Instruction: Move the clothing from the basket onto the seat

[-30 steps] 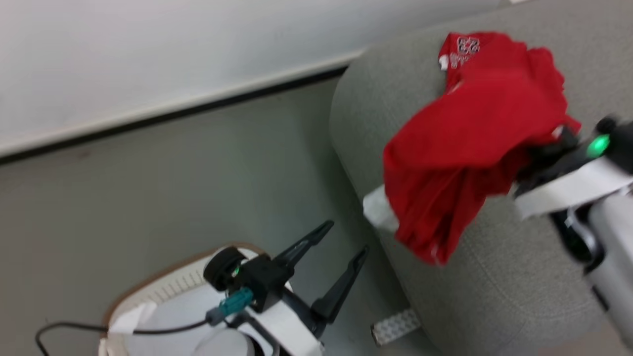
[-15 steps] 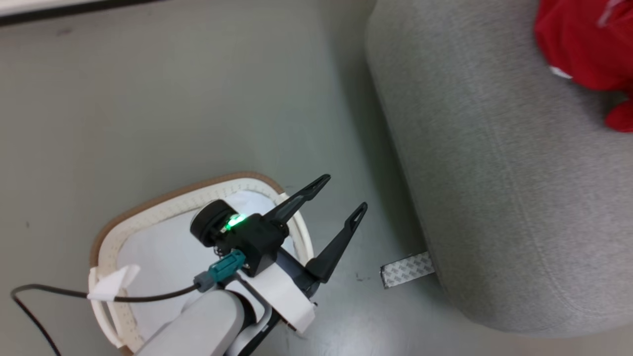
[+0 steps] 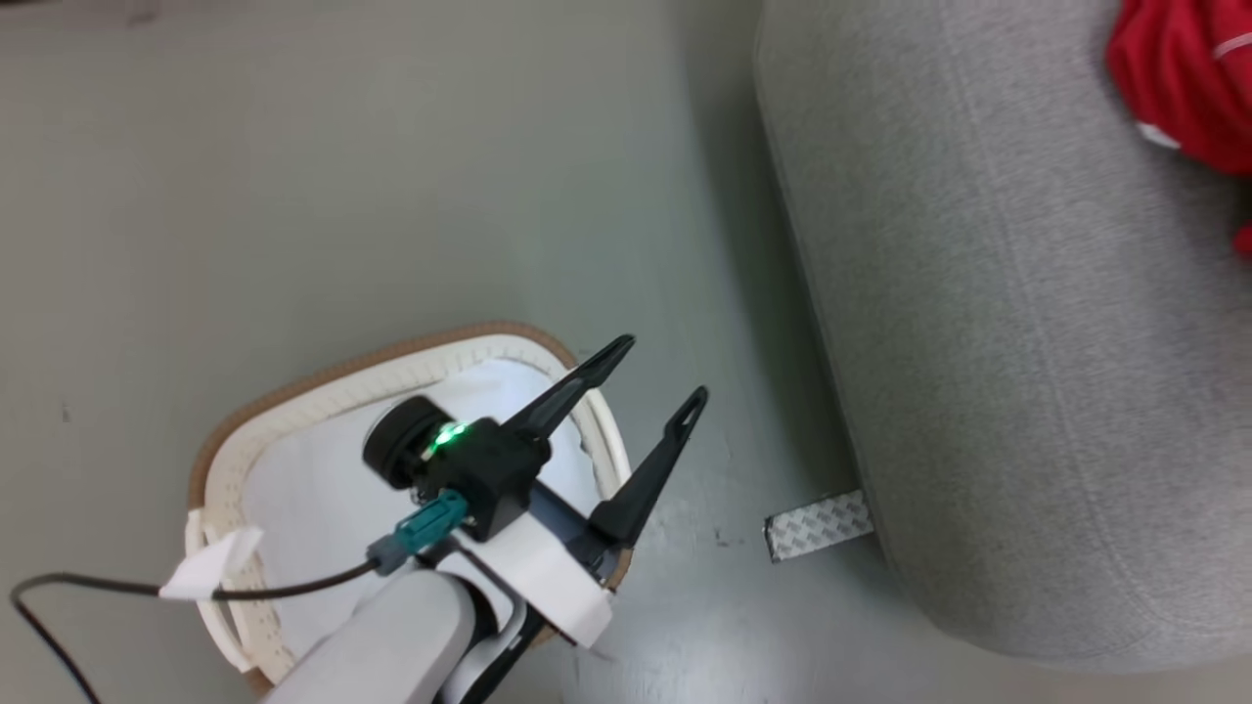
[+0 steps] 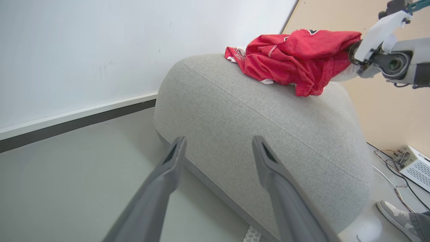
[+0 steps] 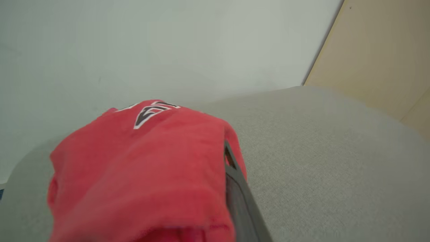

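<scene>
Red clothing (image 4: 295,57) lies heaped on top of the grey seat (image 4: 262,127). Right gripper (image 4: 352,54) is buried in the fabric; I cannot tell its jaws. Left gripper (image 3: 661,370) is spread wide, empty, above the white basket (image 3: 323,386).

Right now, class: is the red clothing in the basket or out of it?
Out. The clothing rests bunched on top of the seat; the basket stands apart on the floor, its visible inside white.
</scene>
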Controlling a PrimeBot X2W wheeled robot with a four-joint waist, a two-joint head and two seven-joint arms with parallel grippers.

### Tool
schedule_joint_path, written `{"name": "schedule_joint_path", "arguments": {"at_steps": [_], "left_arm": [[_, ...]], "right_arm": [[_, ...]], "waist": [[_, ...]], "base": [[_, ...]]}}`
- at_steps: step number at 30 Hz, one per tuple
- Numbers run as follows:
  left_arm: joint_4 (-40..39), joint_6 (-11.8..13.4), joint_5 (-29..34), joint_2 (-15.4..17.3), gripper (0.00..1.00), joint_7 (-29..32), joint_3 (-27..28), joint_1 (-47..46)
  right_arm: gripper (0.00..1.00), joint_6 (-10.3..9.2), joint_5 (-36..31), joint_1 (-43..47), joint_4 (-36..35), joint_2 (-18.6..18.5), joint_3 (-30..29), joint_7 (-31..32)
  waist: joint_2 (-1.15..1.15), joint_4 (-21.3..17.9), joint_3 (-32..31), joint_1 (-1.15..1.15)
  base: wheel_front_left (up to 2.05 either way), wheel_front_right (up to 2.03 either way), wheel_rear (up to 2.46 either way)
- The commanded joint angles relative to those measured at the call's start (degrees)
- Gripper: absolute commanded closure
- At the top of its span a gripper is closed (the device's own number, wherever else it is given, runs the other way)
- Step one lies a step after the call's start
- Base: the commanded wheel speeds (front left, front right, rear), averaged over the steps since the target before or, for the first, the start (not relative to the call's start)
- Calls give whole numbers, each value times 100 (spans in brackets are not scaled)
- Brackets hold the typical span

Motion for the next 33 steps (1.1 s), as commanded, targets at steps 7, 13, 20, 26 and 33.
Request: {"name": "schedule_joint_path", "arguments": {"at_steps": [7, 13, 20, 26, 33], "left_arm": [[199, 238, -280, 103, 0, -303, 217, 520], [500, 513, -482, 88, 0, -585, 554, 1081], [661, 775, -595, -180, 0, -690, 1174, 1907], [539, 733, -427, -435, 0, -687, 1928, 2636], [520, 465, -60, -831, 0, -686, 2863, 3468]], "right_arm": [[0, -14, -297, 1826, -1504, 924, -130, -23], [0, -15, -534, 3127, -2801, 1441, 48, -24], [0, -14, -570, 4164, -3841, 1824, 347, -24], [0, -14, -474, 4629, -4276, 2004, 564, -15], [0, -15, -801, 5188, -4247, 2062, 974, -16]], "waist": [[0, -156, -745, -1], [0, -82, -1364, -1], [0, 291, -2157, -1], [0, 651, -2604, -1], [0, 1016, -3175, -1]], "base": [[0, 0, 0], [0, 0, 0], [0, 0, 0], [0, 0, 0], [0, 0, 0]]}}
